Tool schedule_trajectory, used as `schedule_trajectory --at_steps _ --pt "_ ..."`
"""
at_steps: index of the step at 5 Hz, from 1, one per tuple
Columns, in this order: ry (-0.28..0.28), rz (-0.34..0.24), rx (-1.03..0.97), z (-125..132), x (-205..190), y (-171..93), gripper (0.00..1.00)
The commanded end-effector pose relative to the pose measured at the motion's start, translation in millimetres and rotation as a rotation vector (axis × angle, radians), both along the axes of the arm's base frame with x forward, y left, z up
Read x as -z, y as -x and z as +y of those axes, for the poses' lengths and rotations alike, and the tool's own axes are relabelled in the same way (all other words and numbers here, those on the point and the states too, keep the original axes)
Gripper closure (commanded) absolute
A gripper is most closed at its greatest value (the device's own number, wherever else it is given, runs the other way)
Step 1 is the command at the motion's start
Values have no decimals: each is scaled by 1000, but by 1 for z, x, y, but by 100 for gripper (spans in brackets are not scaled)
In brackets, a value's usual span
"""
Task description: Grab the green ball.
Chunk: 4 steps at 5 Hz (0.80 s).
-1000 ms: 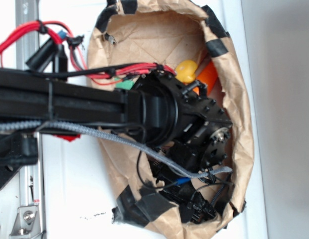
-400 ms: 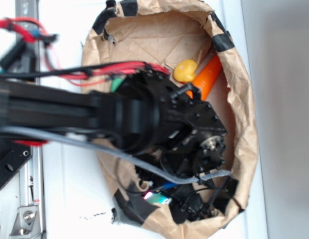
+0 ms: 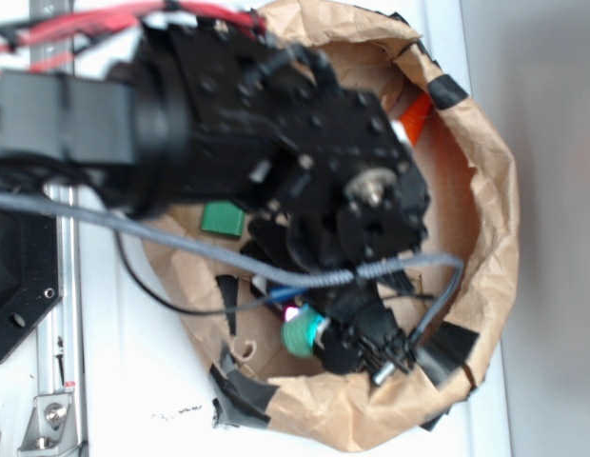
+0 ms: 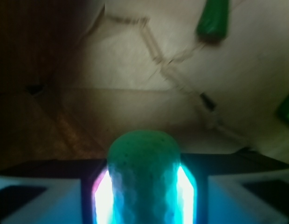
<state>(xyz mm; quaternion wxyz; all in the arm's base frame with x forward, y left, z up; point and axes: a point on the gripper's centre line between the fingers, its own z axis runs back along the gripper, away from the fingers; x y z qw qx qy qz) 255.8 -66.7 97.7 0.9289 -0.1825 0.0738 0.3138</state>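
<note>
The green ball (image 4: 143, 177) is teal-green and dimpled. In the wrist view it sits squeezed between my two glowing pads (image 4: 101, 196), held above the brown paper floor. In the exterior view the ball (image 3: 299, 335) shows at the tip of my gripper (image 3: 309, 333), low in the paper basket (image 3: 485, 248). My black arm covers most of the basket's upper half.
A flat green block (image 3: 222, 220) lies on the basket floor beside the arm, and also shows in the wrist view (image 4: 212, 21). An orange carrot tip (image 3: 415, 115) peeks out at the basket's upper right. The basket wall has black tape patches (image 3: 243, 392).
The arm has swung up and left across the basket, hiding the yellow toy and most of the carrot. The gripper end has risen, with the green ball now showing in it.
</note>
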Motion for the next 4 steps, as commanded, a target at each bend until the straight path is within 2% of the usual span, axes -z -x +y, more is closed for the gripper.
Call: schedule_trajectory --at_steps 1,2,3,4 --pt "-292 -247 166 33 -79 6 100" --pt "-481 -351 341 48 -113 13 100" --pt "-492 -369 448 64 -113 15 100" --pt "-520 -375 506 68 -100 17 100"
